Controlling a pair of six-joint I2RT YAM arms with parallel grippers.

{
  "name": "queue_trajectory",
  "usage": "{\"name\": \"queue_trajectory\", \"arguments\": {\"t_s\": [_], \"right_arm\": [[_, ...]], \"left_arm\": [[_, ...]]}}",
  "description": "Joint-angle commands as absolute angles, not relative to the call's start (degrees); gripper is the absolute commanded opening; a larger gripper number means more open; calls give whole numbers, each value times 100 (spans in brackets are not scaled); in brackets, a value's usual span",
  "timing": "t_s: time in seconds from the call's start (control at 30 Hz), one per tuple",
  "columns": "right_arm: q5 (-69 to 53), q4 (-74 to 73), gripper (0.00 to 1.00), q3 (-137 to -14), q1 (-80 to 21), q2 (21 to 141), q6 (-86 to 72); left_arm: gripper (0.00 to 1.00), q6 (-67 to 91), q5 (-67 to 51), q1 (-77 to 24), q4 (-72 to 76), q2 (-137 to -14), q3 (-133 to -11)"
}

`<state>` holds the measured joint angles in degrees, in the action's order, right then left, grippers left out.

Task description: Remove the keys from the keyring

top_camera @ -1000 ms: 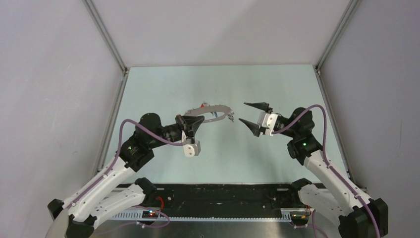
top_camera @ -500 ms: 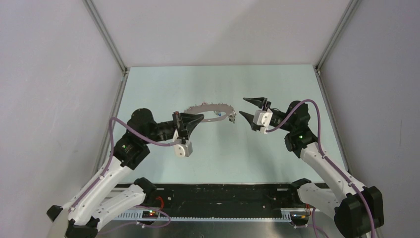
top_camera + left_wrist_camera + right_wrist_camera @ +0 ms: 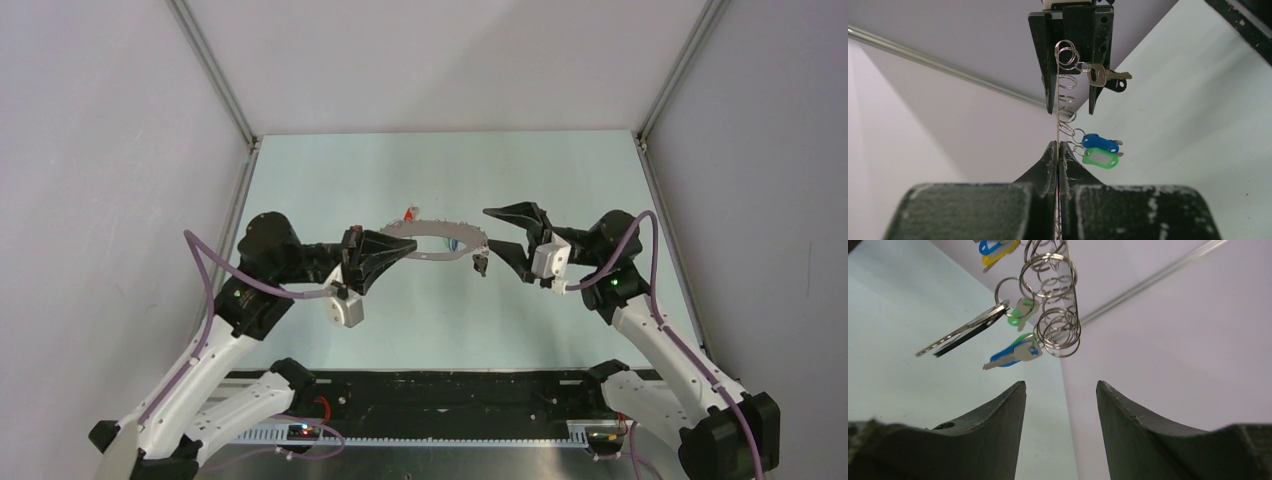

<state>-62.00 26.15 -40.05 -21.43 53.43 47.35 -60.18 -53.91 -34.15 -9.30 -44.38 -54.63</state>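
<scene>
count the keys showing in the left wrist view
3: a black-headed key by the right claw, a blue-tagged key and a green-tagged key next to it; more may be hidden.

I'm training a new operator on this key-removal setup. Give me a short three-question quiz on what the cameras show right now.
1. True or false: the left gripper is shut on the keyring.
2. Pick one. The right gripper is: A) shut on a key, B) open, C) out of view.
3. Fill in: in the left wrist view, the tag hanging just below the blue tag is ____.

Key: 1 true; 2 B; 3 green.
</scene>
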Motion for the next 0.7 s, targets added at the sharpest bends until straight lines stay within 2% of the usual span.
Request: {"name": "queue_trajectory", "arguments": {"t_s": [0.0, 0.23, 0.37, 0.43, 0.5, 0.53, 0.57, 0.63, 0.67], "right_arm": [[-6677, 3366, 59, -4254, -2206, 5327, 4342], [-6856, 4001, 57, -4290, -2438, 5508, 3924], [-6970, 3889, 48, -4417, -2609, 5607, 3984], [-6979, 3833, 40, -4466, -2679, 5679, 4050], [-6983, 3839, 25, -4497, -2735, 5742, 4073], [-6994, 3840, 8, -4517, -2751, 5754, 4084], [-7009, 3825, 3, -4524, -2756, 5769, 4081], [-6974, 3729, 0, -4526, -2753, 5736, 4113], [-6865, 3551, 0, -4526, -2745, 5677, 4210]], "left_arm": [[0, -5871, -5921, -3365, -545, -4588, -5796], [0, -5897, -5986, -3363, -514, -4791, -5830], [0, -5896, -6024, -3363, -420, -4880, -5855], [0, -5881, -6086, -3365, -376, -4952, -5892], [0, -5864, -6101, -3361, -341, -4979, -5892], [0, -5858, -6087, -3363, -324, -4973, -5886], [0, -5852, -6006, -3361, -272, -4939, -5842], [9, -5749, -5716, -3362, -135, -4838, -5713], [20, -5630, -5375, -3359, 67, -4797, -5647]]}}
